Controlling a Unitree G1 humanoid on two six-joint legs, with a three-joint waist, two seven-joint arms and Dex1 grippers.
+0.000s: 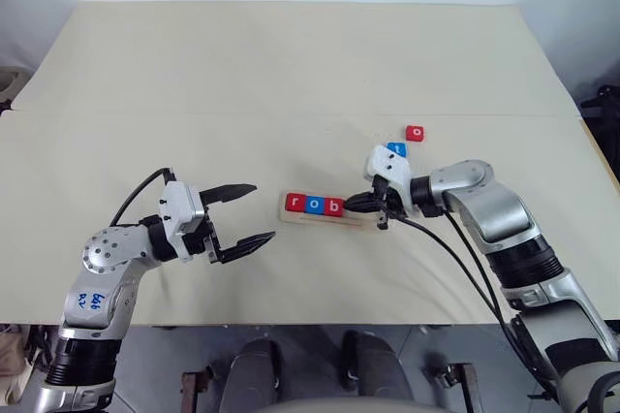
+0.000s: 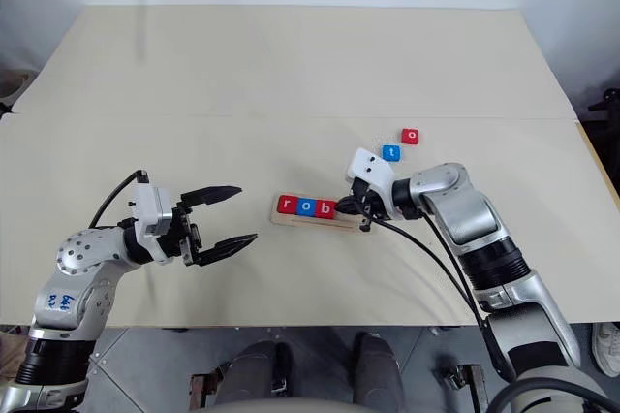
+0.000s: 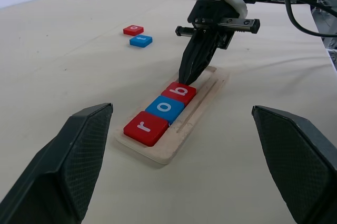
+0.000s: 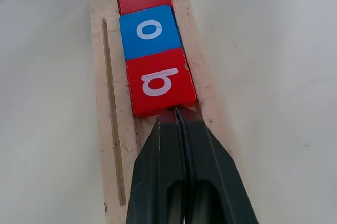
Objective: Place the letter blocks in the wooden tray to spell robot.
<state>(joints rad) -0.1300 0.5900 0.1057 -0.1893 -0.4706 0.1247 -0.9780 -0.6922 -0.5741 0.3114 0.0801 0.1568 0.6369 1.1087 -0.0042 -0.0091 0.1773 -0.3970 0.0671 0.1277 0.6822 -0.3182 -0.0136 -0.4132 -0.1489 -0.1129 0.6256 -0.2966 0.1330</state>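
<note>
Left gripper (image 1: 237,221), lower left, gapes empty. Right gripper (image 4: 179,116), pinched closed, nudges b (image 4: 159,82). Tray (image 1: 363,220) holds r, o, b; t (image 2: 390,152) and second o (image 2: 411,135) remain outside, upper right

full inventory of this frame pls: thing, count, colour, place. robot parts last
wooden tray: 1, pale wood, mid-table, in front of the right arm.
r block: 1, red, in the tray at its left end.
o block: 1, blue, in the tray, next to r.
b block: 1, red, in the tray, third in the row.
t block: 1, blue, loose on the table beyond the tray.
second o block: 1, red, loose on the table, just past the t block.
table: 1, cream top.
left gripper: black fingers, open, left of the tray.
right gripper: black fingers, shut, tips at the b block's edge.
</note>
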